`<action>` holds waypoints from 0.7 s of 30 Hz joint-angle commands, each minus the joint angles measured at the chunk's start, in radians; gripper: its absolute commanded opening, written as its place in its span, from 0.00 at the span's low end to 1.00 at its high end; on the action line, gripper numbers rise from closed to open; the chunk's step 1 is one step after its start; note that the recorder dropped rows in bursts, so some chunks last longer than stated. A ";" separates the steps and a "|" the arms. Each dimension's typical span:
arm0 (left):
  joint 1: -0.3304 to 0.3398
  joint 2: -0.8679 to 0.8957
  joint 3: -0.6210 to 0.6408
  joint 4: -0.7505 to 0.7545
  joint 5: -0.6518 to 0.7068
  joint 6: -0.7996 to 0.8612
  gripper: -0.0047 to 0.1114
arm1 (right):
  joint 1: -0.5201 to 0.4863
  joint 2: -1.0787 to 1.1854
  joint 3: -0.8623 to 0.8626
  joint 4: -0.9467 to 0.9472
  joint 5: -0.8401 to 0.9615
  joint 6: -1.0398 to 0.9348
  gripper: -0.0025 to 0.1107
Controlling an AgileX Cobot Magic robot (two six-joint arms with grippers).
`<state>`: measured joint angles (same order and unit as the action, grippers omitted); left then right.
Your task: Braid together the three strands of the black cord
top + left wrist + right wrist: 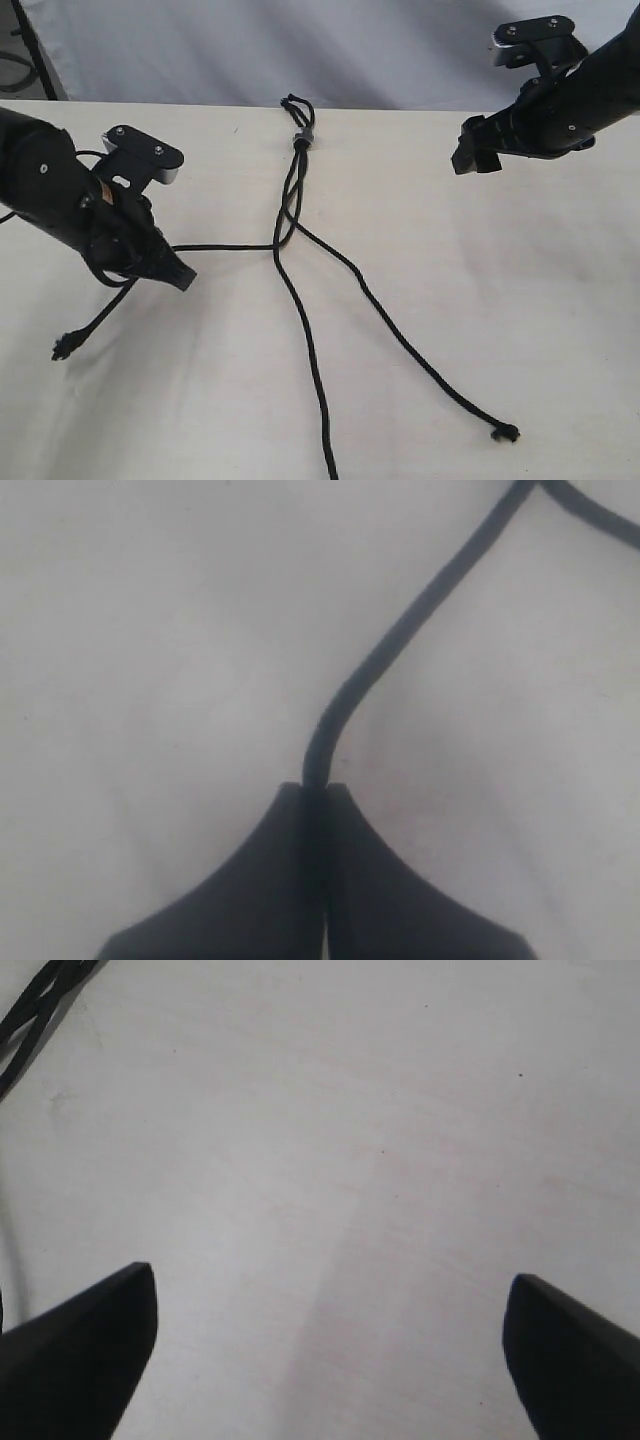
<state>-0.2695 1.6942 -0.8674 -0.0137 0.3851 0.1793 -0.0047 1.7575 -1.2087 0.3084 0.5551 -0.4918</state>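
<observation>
I am looking at a pale table [520, 300] with a black cord [280, 243] spread out on it. At 12 o'clock on the table, a small grey band [302, 137] binds the cord, with short loops [296, 103] just beyond it. Below the band the three strands [298, 158] run close together and cross one another toward the centre, then fan apart.

The left strand [225, 246] runs flat toward 9 o'clock and into the left gripper [178, 272]. Its loose tail comes out past the gripper and ends in a knotted tip at 8 o'clock. The middle strand [308, 350] heads to 6 o'clock and runs out of the picture there. The right strand [400, 338] slants toward 5 o'clock and ends in a frayed tip lying on the table.

The left gripper sits at 9 o'clock, low over the table. My left wrist camera shows its two fingers [260, 880] pressed together, pinching the left strand between their tips. From there the strand curves away across the bare surface.

The right gripper [472, 155] hangs at 2 o'clock, well apart from the cord. My right wrist camera shows its fingers [90, 1340] spread wide with bare table between them. A short stretch of the cord is also in that view.
</observation>
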 commanded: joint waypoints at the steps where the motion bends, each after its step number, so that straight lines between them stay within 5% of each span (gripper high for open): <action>1: 0.003 0.019 0.034 0.002 -0.068 -0.008 0.04 | -0.003 -0.008 0.001 0.005 0.000 0.000 0.79; 5: 0.003 0.059 0.034 -0.002 -0.070 -0.036 0.10 | -0.003 -0.008 0.001 0.021 0.020 0.000 0.79; 11: 0.003 0.099 0.034 -0.002 -0.072 -0.054 0.42 | 0.047 -0.008 -0.005 0.172 0.167 -0.136 0.79; 15: 0.003 0.095 0.034 -0.002 -0.070 -0.054 0.55 | 0.172 -0.008 -0.017 0.171 0.213 -0.162 0.79; 21: 0.003 0.095 0.034 0.003 -0.070 -0.053 0.57 | 0.413 -0.008 -0.020 0.113 0.203 -0.138 0.79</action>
<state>-0.2679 1.7925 -0.8405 -0.0137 0.3234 0.1357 0.3170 1.7575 -1.2232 0.4495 0.7468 -0.6374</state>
